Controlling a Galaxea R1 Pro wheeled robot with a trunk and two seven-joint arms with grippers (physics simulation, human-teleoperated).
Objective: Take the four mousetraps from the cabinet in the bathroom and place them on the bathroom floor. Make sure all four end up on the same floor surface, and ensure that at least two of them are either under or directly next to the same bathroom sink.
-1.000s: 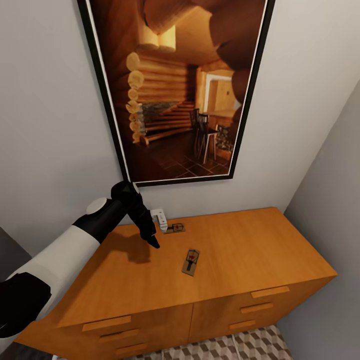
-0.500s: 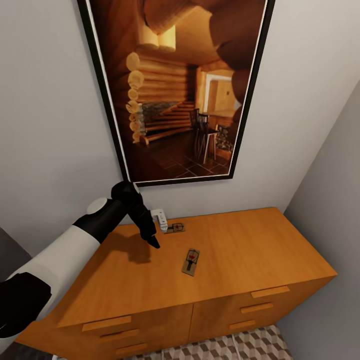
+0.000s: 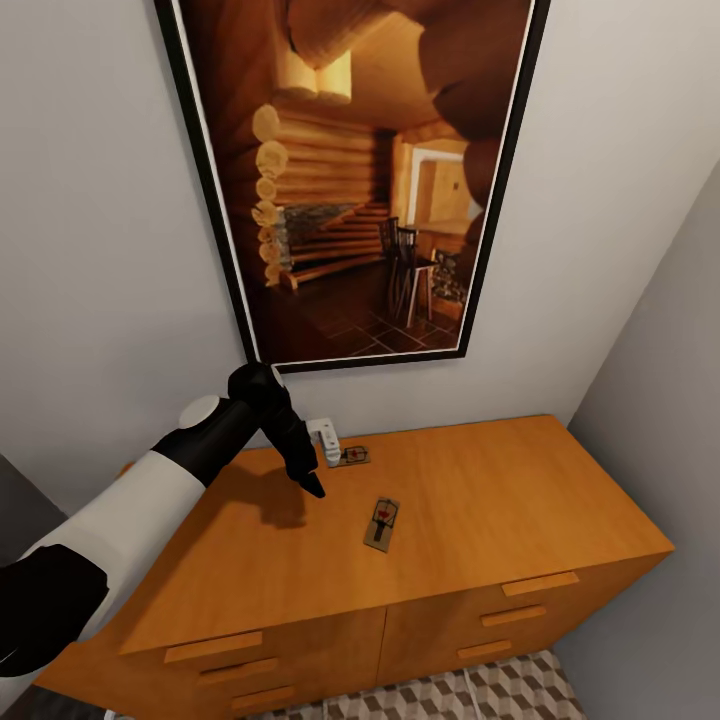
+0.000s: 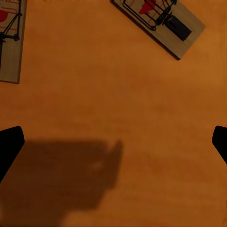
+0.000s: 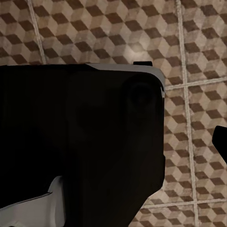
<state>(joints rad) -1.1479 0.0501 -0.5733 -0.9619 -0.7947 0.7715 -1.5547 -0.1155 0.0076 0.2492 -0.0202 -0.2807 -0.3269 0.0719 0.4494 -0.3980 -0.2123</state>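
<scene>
Edging toward the mousetraps [image 3: 381, 523] on the cabinet [image 3: 480, 500], your left gripper [image 3: 308, 482] has barely shifted, jaws spread, grasping nothing

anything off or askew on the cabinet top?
Nothing damaged. Two mousetraps lie flat on the cabinet top at different angles: one mid-top, one near the wall. The left gripper hovers above bare wood, jaws wide open, holding nothing.

Bare cabinet top [image 3: 480, 500] right of 2 mousetraps [image 3: 381, 523].
</scene>
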